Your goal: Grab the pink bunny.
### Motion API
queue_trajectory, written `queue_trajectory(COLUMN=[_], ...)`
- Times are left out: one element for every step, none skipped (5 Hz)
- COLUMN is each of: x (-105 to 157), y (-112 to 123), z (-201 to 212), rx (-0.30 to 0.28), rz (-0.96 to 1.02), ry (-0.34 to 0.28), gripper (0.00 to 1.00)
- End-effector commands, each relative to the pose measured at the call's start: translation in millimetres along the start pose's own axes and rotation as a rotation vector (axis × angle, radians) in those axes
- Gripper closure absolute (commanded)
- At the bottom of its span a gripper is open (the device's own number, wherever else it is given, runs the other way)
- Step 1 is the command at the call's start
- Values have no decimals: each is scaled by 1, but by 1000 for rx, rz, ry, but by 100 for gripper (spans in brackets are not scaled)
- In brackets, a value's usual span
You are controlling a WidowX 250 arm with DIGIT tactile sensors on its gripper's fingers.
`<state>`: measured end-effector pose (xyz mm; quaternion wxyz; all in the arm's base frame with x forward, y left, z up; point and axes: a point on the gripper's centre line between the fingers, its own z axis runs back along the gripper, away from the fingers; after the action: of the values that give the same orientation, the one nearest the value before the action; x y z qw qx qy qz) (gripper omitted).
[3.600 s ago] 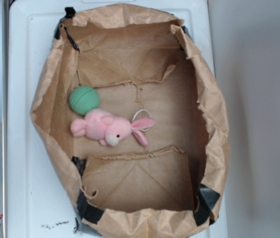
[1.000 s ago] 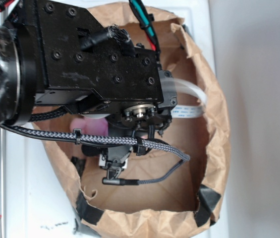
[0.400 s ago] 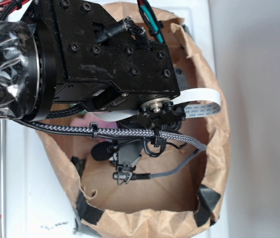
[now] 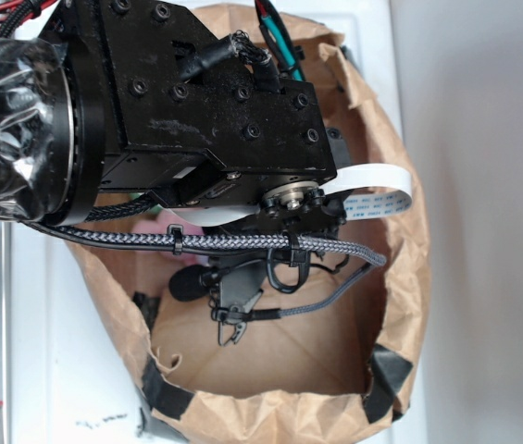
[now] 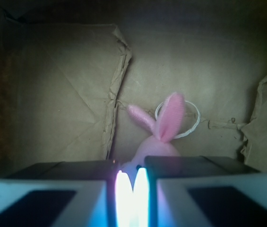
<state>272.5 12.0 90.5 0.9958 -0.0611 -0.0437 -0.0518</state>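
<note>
In the wrist view the pink bunny lies on the brown paper floor with its head and two long ears pointing away from me. Its body lies hidden beneath my gripper's two fingers. The jaws stand close together and hold nothing, their lit fingertips overexposed. In the exterior view the black arm covers the middle of the paper bag. Only a sliver of the pink bunny shows under the arm's left side, and the fingers themselves are hidden there.
A thin white ring lies on the bag floor behind the bunny's ears. Folded paper flaps rise at the left and right. A braided cable and a white ribbon cable hang over the bag. The bag's crumpled walls surround the arm.
The arm came in over the bag and covered the bunny and the green ball. In the last second it shifted right and lower. Since 0.4 s ago it has barely moved.
</note>
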Motion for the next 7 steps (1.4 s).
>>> queue_trajectory(x=[9,9,10,10,10,9,8], y=[10,10,11,10,10,10,10], z=[21,21,21,20,20,19,18], rx=[12,16,44,54,56,57,59], rz=[39,43,41,46,43,41,36], ry=[-81,-85,-85,-90,-88,-87,-81], gripper=[100,100,0,0,0,0,0])
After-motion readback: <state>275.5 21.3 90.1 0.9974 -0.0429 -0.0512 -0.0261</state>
